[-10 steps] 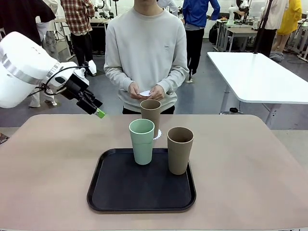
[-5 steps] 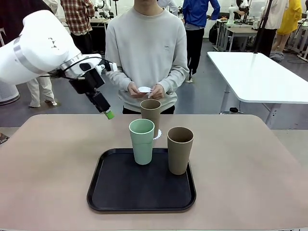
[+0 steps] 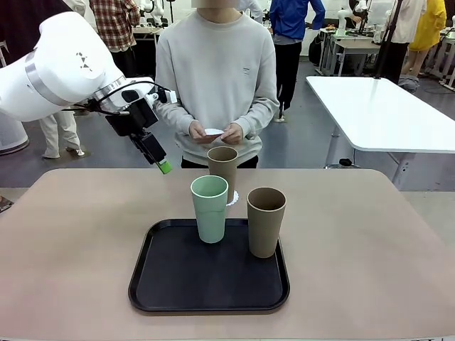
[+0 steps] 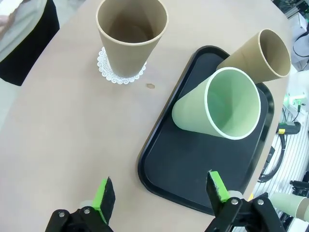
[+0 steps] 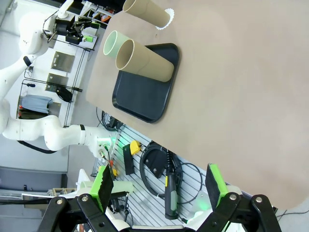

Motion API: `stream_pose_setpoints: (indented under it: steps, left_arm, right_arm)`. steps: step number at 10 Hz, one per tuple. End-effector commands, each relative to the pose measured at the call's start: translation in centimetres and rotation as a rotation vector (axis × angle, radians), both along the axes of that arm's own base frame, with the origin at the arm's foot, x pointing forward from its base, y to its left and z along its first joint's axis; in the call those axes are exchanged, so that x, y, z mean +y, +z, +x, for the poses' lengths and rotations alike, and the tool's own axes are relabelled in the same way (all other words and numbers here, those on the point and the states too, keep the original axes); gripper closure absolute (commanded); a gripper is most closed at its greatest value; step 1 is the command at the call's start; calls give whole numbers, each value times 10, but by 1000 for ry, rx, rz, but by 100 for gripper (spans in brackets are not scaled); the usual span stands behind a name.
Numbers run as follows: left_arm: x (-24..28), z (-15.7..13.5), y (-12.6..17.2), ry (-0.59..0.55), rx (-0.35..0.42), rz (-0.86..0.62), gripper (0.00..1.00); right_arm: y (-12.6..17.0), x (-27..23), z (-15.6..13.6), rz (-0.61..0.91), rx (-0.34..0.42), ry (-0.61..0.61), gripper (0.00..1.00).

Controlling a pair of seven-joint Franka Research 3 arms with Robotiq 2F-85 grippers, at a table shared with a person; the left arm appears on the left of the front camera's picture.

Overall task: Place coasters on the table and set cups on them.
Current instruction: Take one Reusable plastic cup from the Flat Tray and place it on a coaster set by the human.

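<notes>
Front view: one brown cup stands on a coaster on the surface, just beyond the tray. That pair looks done. The mint cup and the second brown cup stand upright on the tray, with no coasters laid for them yet, so roughly a third of the job is finished. The person's hands hold a white disc at waist height, probably the next coaster. The left claw hangs in the air over the far left part of the surface, apart from every cup, pointing down and to the right.

Left wrist view: the left claw is spread wide and empty, its green pads touching nothing. Below it lie bare surface and the tray's near edge. The coaster rings the base of the placed cup, its lacy rim showing all round. The mint cup sits at the tray's edge, the other brown cup beyond it.

Right wrist view: the right claw is likewise spread wide, holding nothing, off past the surface's edge and well apart from the tray and cups. What remains, as I judge it: two coasters down, then the two tray cups onto them.
</notes>
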State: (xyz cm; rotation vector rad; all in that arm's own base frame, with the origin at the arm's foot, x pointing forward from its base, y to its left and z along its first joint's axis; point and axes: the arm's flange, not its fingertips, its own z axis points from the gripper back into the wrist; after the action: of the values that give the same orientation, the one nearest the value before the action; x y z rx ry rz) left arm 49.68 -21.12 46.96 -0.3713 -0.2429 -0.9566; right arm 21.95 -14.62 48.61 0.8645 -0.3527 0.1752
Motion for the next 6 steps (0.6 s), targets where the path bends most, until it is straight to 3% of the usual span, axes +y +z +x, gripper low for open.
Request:
stream_pose_setpoints:
  steps: [1, 5, 6]
  left_arm:
    - [3, -4, 0, -2, -3, -5, 0]
    - [0, 0, 0, 0, 0, 0, 0]
    - [4, -27, 6, 111, -18, 24, 0]
  right_arm:
    - [0, 0, 1, 15, -3, 3, 0]
    - [0, 0, 1, 15, -3, 3, 0]
    - [0, 0, 1, 15, -3, 3, 0]
